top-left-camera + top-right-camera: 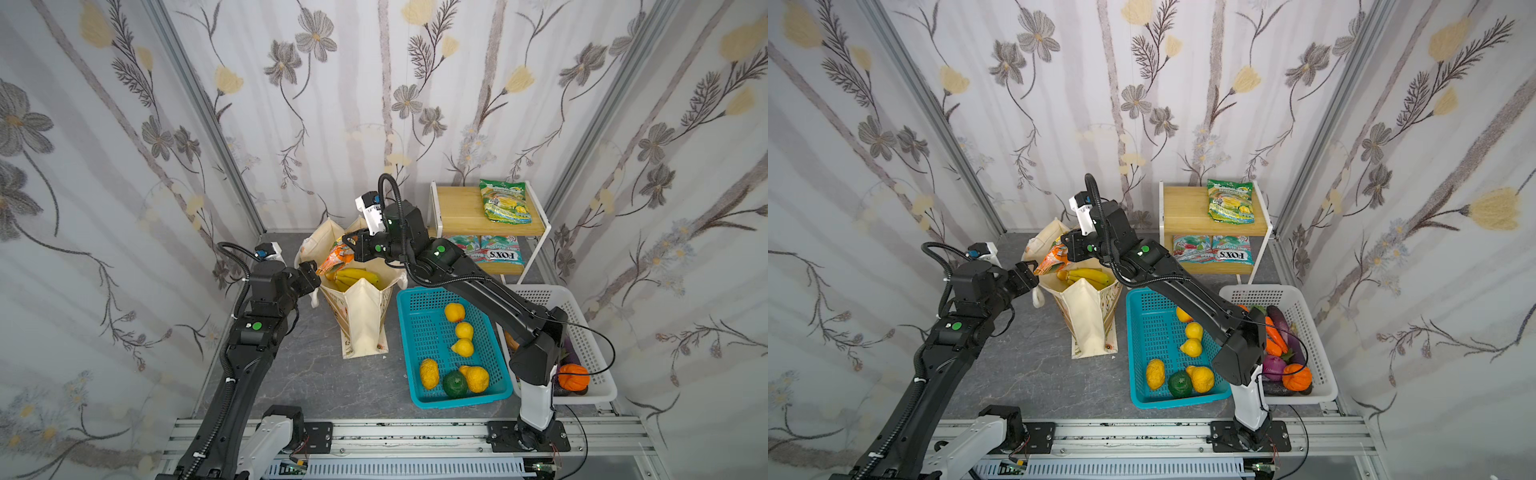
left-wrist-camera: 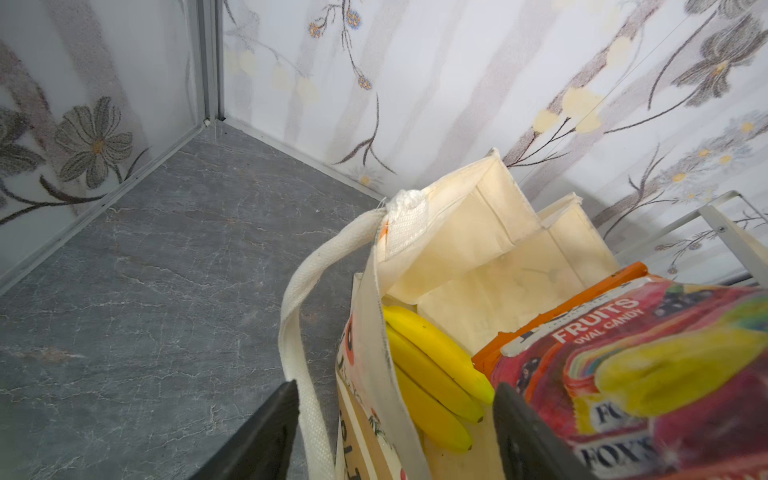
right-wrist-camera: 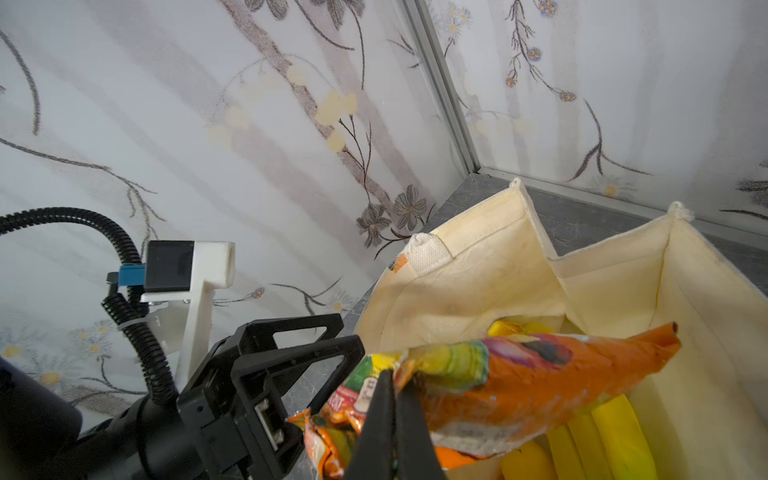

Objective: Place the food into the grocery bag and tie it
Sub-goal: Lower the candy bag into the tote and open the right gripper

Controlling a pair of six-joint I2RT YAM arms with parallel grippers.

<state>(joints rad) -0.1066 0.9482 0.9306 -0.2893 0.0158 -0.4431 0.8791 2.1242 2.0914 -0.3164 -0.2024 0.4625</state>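
The grocery bag (image 1: 361, 316) (image 1: 1086, 320) stands upright with its mouth spread open, and both arms meet above it. The right gripper (image 3: 395, 386) (image 1: 348, 248) hangs over the bag's far rim, its fingers pressed together on one edge of the orange-red candy packet (image 3: 519, 386) (image 1: 338, 259) (image 1: 1054, 257). The packet is crumpled at the pinch and slants across the bag's opening, not yet down inside. Below it, inside the bag, lies the banana bunch (image 1: 357, 276) (image 1: 1088, 276) (image 2: 432, 374).

The left gripper (image 2: 397, 388) (image 1: 311, 276) (image 1: 1027, 276) sits at the bag's left rim with its fingers spread apart. In the left wrist view the rim and the white handle (image 2: 299, 332) lie between them. One finger stands in front of the packet's lower corner; whether any finger touches cloth or packet I cannot tell.

The rest of the food is outside the bag. Just to its right stands the blue basket (image 1: 419, 332) (image 1: 1133, 353), which holds several yellow fruits – among them the tangerine (image 1: 454, 311) at the end nearest the bag's mouth, and the lemon (image 1: 464, 331) beside it. The green candy packet (image 1: 505, 201) (image 1: 1231, 201) lies flat on top of the wooden shelf (image 1: 457, 212), beyond the bag and to its right, well apart from it.
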